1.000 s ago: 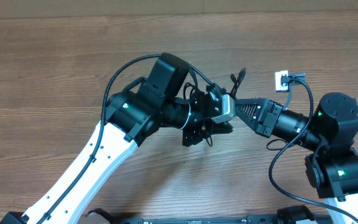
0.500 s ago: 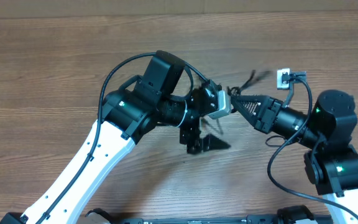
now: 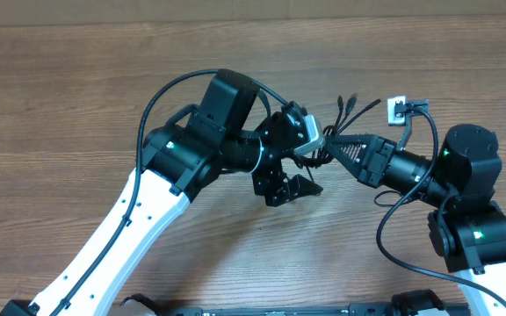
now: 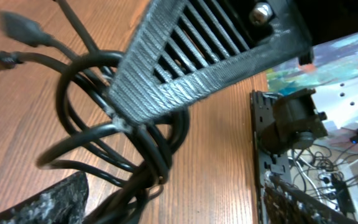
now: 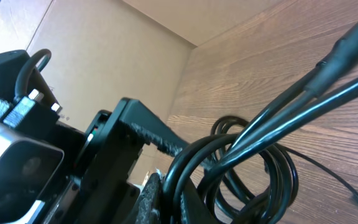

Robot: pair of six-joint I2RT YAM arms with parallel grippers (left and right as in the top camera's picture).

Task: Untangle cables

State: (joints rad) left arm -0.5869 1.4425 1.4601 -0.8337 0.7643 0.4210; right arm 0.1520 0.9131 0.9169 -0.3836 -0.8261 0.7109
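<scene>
Right end effector [image 3: 334, 146] clamped on the cables [image 4: 149, 152]; left end effector [image 3: 290, 186] open, just left of the coil.

Wood-grain table [image 3: 60, 105], cardboard wall [image 5: 104, 56]

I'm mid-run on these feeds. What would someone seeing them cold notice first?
First, the looped knot of cables at the middle of the table, with the right gripper pinched shut on it. Then the plug tips fanning out toward the far edge, and the left gripper open on the near side of the knot, holding nothing.
</scene>
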